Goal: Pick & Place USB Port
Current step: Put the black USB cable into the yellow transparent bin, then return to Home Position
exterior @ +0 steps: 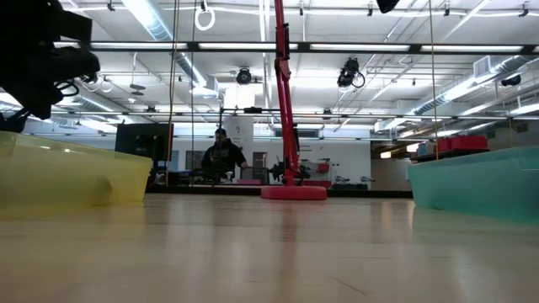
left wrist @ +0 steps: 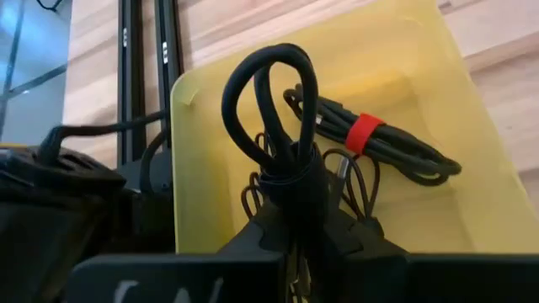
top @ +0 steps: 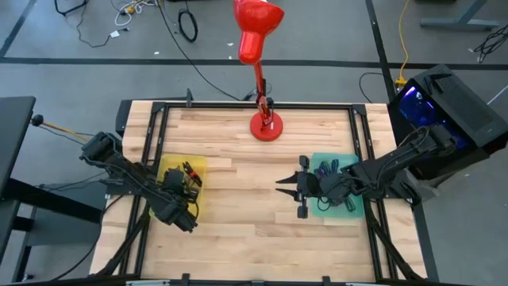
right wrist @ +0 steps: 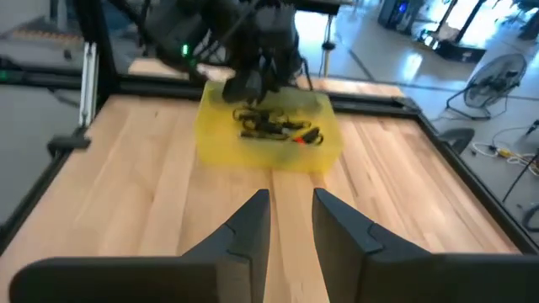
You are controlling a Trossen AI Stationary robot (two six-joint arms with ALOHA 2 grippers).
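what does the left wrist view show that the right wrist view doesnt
Only the left wrist view: the left end effector shut on a looped black cable, with a red strap on a second bundle.
Only the right wrist view: the right end effector, fingers apart and empty, over bare wooden table.
Both: the yellow bin holding cables.
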